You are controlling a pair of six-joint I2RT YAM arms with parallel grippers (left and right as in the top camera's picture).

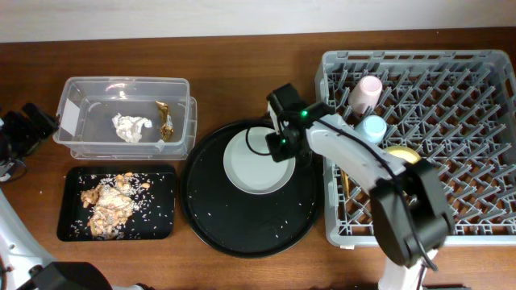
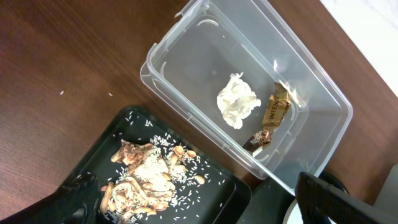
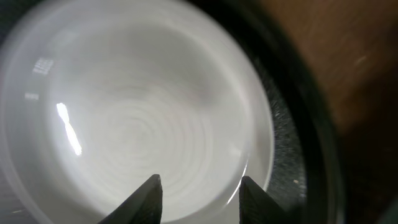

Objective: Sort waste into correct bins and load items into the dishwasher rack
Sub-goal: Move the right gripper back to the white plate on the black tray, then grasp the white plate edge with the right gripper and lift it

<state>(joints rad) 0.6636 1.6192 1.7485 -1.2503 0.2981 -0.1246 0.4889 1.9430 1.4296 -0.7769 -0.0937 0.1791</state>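
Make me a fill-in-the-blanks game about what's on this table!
The tissue lies in the tub beside a gold ___.
The food scraps sit on a small tray coloured ___.
The right hand is above the pale round ___.
In the rack, the pink cup is next to a ___ cup.
Missing words: wrapper, black, plate, blue.

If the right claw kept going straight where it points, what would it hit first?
Probably the pale plate on the round black tray: the right gripper hangs open right over it, though the gap is unclear.
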